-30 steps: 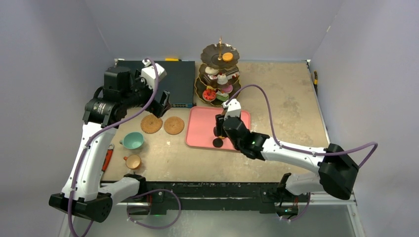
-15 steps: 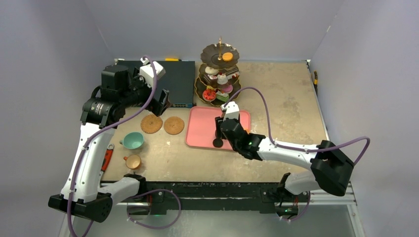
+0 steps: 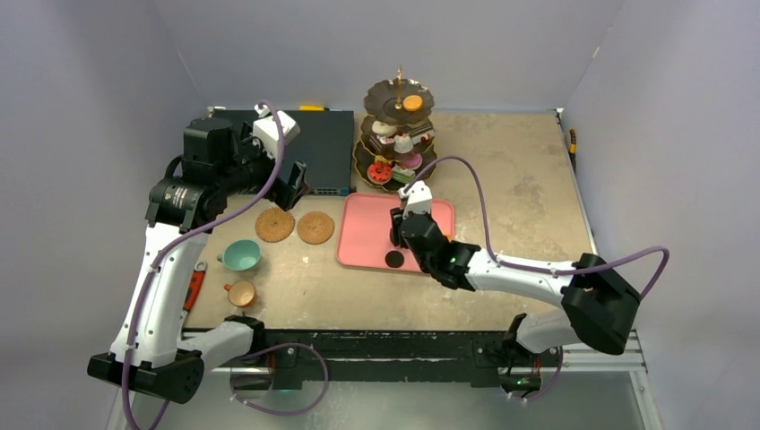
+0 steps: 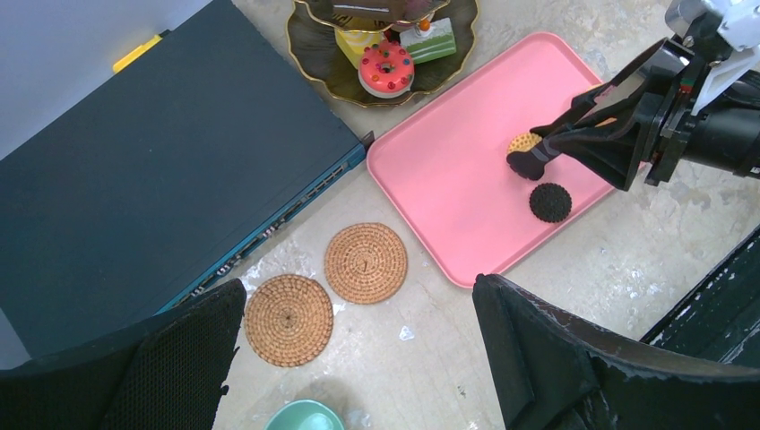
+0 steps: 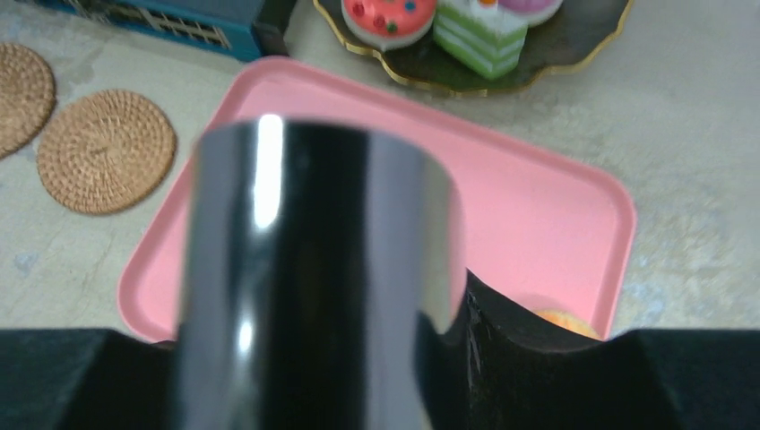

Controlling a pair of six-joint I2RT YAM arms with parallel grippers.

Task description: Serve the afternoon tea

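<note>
Status, left to right: teal cup (image 3: 240, 255) and tan cup (image 3: 241, 293) sit on the table (image 3: 502, 179), on the base side of your left gripper (image 3: 289, 186) and well apart from it. Neither is on a coaster.

Left gripper hangs with jaws spread wide, nothing between them. Just below it are the left coaster (image 3: 274, 225) and right coaster (image 3: 315, 227), side by side, both bare. My read: the cup step isn't started.

The pink tray (image 4: 448, 188) lies right of the left gripper and under your right gripper (image 3: 399, 226). The right gripper is clamped on the black tongs (image 4: 542, 152), tips angled down at the tray.

At least three pieces are left on the tray, one of them an orange piece mostly hidden by the right gripper:
- The dark round cookie (image 4: 549, 202) lies free just on the base side of the tongs tip, not touching it.
- The orange-tan piece (image 5: 563, 321) is right at the tip and partly hidden. Can't tell whether the tongs touch it.

Beyond the right gripper, away from the bases, is the three-tier stand (image 4: 315, 55), with something on every tier. The red donut (image 4: 386, 65) and green layer cake (image 4: 428, 40) are on the bottom, and the orange macaron (image 3: 412, 103) is on top.

My judgement is that the cakes are mostly served. What's left for you is getting the remaining tray pieces onto the stand with the tongs, then a cup onto each coaster with the left arm. Call it well along on cakes, zero on cups.
</note>
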